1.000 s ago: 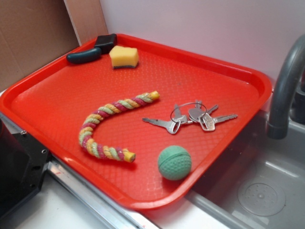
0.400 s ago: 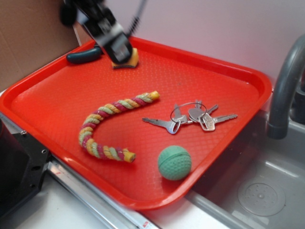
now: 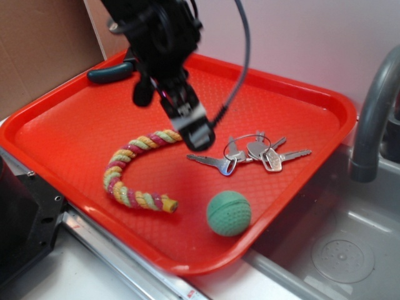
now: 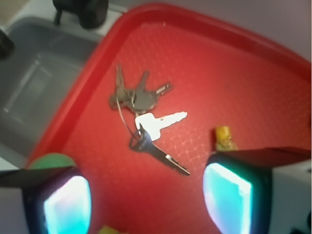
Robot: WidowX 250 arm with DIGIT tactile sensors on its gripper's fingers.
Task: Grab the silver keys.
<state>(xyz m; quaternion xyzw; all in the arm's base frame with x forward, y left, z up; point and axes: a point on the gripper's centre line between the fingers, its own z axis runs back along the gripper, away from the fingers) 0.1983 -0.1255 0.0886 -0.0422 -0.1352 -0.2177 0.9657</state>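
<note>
The silver keys (image 3: 256,152) lie fanned out on a thin wire ring at the right middle of the red tray (image 3: 62,137). My gripper (image 3: 170,114) hangs above the tray just left of them, over the top end of the rope toy, not touching them. It is open with nothing between its fingers. In the wrist view the keys (image 4: 142,116) lie ahead of my gripper (image 4: 146,204), and the longest key points back toward the gap between the two glowing pads (image 4: 228,199).
A striped rope toy (image 3: 132,172) curves across the tray's middle. A green ball (image 3: 229,213) rests near the front rim, below the keys. A dark-handled tool (image 3: 107,74) lies at the back left. A grey faucet (image 3: 374,115) and sink (image 3: 340,253) flank the tray's right side.
My gripper has swung from the tray's back left corner toward the centre and now hangs just left of the keys. The arm now hides the yellow sponge. The keys have not moved.
</note>
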